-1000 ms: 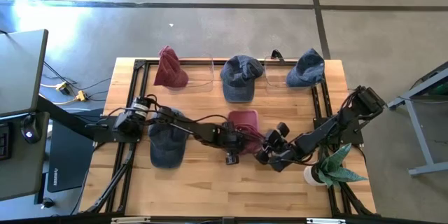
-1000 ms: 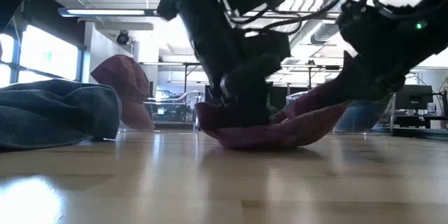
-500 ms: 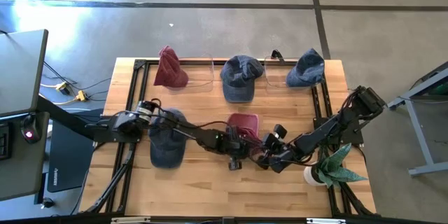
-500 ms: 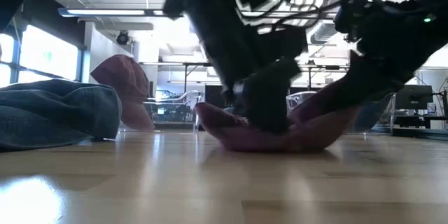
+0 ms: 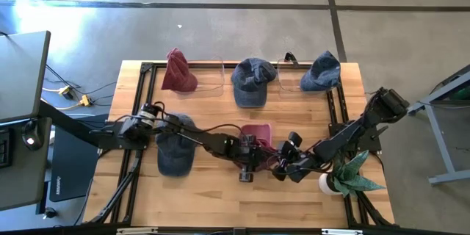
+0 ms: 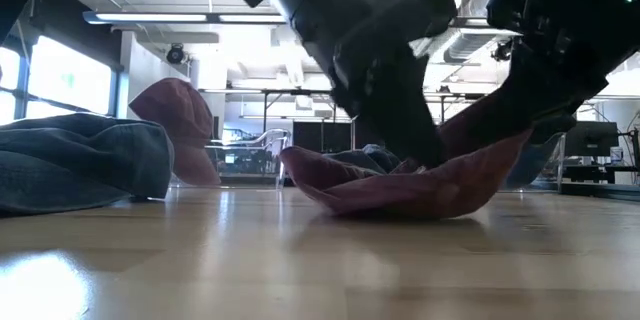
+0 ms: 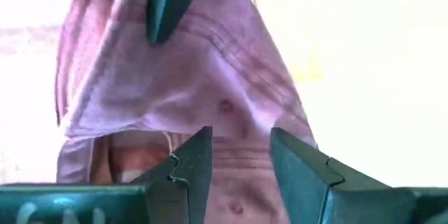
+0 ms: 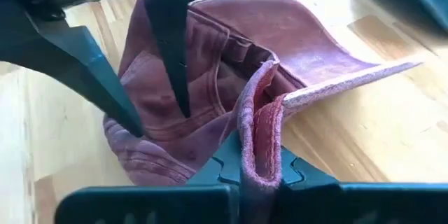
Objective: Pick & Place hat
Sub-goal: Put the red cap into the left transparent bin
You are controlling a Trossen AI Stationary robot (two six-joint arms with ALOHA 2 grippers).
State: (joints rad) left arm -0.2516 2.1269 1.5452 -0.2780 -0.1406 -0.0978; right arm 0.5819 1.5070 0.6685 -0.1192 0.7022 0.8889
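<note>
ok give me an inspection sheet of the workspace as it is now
surface: wooden table, black frame rails on it
job's things: maroon hat at table centre, one edge lifted
clutter: maroon cap, two denim caps at the far edge, another near the left arm, potted plant
grippers: right gripper shut on the hat's edge; left gripper open over the hat
cables: yellow-plugged leads on the floor
surroundings: concrete floor, desk
</note>
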